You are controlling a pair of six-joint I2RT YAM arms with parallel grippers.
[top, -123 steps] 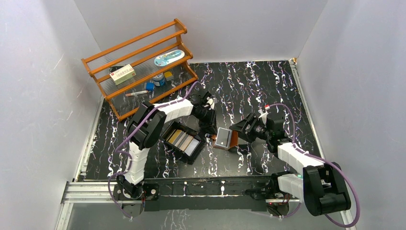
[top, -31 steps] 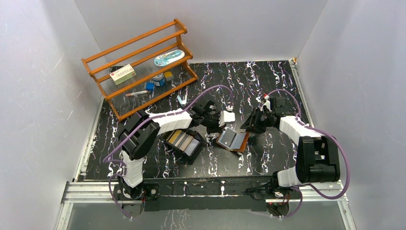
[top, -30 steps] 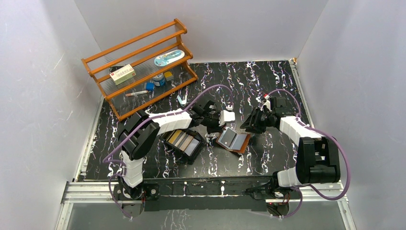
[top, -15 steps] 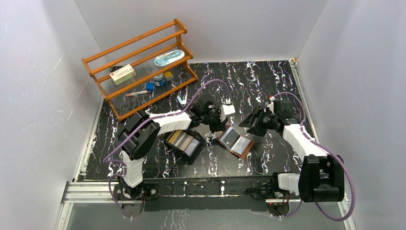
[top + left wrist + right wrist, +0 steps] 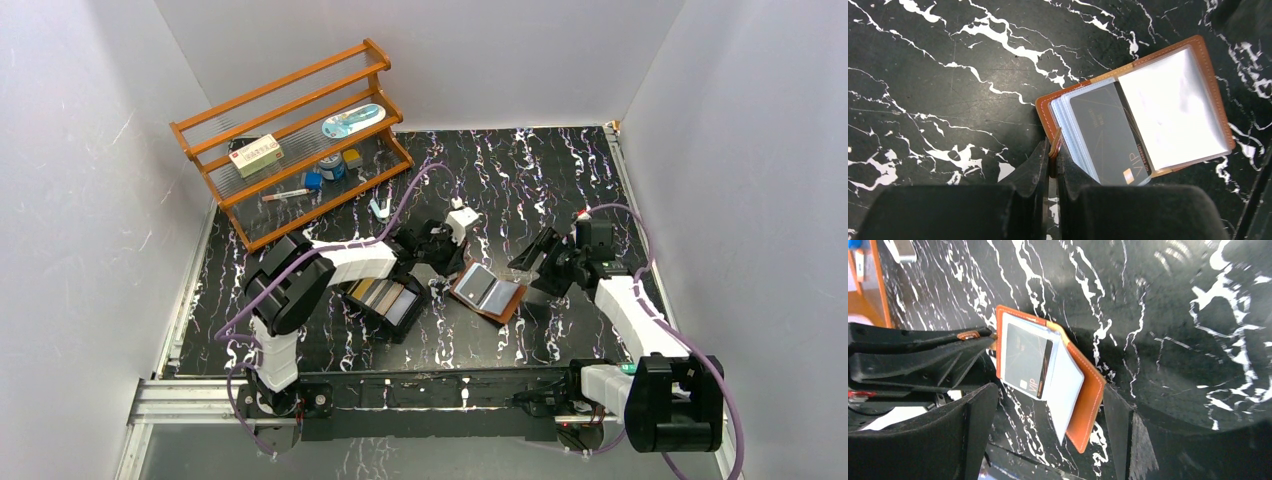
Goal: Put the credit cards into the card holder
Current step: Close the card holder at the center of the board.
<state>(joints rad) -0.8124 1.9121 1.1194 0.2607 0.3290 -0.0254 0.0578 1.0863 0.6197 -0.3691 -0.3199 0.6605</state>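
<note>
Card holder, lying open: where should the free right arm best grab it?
Probably the bare leather rim of the card holder, from the right: thin, flat, free of sleeves, and opposite the snap tab that the left fingers pinch.

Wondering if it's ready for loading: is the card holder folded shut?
No, the card holder lies spread open on the table, with a dark VIP card showing in its clear sleeves.

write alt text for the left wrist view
The left gripper pinches the edge of the open brown card holder, which lies on a black marbled table. A dark card marked VIP sits in one clear sleeve; the facing sleeve looks empty.
</note>
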